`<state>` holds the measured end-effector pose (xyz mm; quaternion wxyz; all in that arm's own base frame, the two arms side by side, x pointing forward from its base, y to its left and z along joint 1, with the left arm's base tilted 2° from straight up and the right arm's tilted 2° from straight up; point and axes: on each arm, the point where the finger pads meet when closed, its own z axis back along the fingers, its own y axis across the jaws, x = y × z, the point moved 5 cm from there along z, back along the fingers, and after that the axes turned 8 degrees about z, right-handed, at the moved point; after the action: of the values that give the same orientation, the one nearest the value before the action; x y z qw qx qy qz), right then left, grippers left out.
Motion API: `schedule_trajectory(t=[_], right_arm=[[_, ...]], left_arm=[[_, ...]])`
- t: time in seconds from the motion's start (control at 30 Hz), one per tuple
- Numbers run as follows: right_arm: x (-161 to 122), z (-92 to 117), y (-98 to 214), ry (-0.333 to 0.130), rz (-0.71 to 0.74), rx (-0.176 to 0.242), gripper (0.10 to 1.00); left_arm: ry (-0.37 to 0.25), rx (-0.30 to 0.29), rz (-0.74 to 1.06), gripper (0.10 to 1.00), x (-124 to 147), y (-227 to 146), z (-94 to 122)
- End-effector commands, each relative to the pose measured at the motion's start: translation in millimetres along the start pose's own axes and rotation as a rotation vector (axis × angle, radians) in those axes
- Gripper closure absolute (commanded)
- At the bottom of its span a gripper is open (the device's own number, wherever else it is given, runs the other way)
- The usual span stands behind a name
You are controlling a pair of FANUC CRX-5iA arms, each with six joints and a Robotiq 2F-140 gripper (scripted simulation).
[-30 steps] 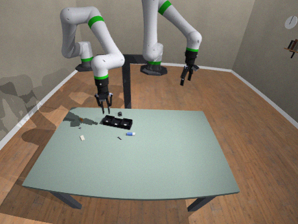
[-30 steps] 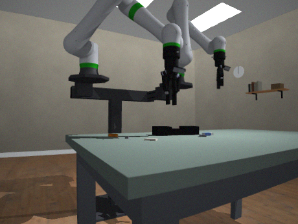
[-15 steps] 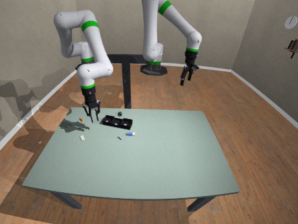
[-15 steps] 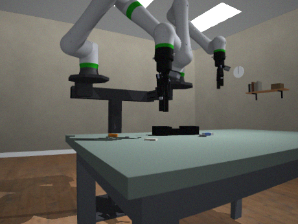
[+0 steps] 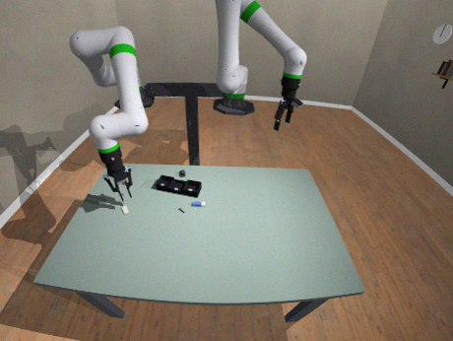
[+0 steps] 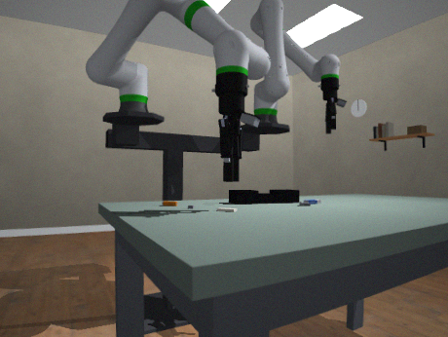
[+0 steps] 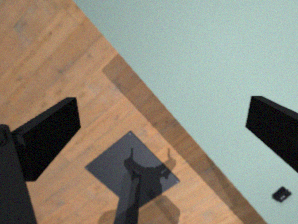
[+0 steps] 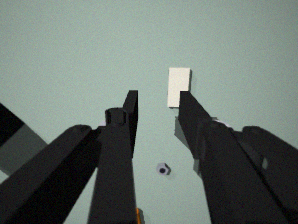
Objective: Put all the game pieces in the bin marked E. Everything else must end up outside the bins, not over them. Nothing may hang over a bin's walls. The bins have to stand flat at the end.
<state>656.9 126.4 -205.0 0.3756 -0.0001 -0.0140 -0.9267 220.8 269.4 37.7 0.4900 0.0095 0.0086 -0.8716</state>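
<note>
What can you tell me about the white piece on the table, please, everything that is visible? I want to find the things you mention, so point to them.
The white piece [image 5: 125, 210] [image 6: 227, 209] [image 8: 178, 86] is a small, thin rectangular block, off-white and plain, of unclear material. It lies flat on the green table [image 5: 222, 246] [image 6: 292, 229] [image 8: 75, 50], and no pincer touches it. In the right wrist view, a finger partly covers one corner. No marking can be made out.

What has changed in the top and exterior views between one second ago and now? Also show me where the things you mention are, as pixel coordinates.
The right gripper [image 5: 126, 198] [image 6: 231, 180] [image 8: 158, 105] moved toward the left of both views, coming lower and nearer the flat white block [image 5: 125, 210] [image 6: 227, 209] [image 8: 178, 82]. Nothing was taken hold of or let go. The white block, joined black bins [image 5: 178, 190] [image 6: 243, 196] [image 8: 7, 122] and left gripper [image 5: 283, 124] [image 6: 330, 131] [image 7: 162, 112] stayed put.
</note>
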Motion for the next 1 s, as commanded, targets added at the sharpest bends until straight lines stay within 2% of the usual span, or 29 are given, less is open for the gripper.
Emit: schedule_trajectory(t=[0.0,0.13,0.97], right_arm=[[3.4,-9.3,26.9,0.001,0.001,-0.001,0.777],[4.2,-10.3,33.7,0.001,0.001,-0.001,0.777],[3.7,-10.3,29.7,0.001,0.000,-0.001,0.777]], left_arm=[[0.001,0.000,0.000,0.098,-0.6,0.0,0.5],[0.001,0.000,0.000,0.098,-0.6,0.0,0.5],[0.001,0.000,0.000,0.098,-0.6,0.0,0.5]])
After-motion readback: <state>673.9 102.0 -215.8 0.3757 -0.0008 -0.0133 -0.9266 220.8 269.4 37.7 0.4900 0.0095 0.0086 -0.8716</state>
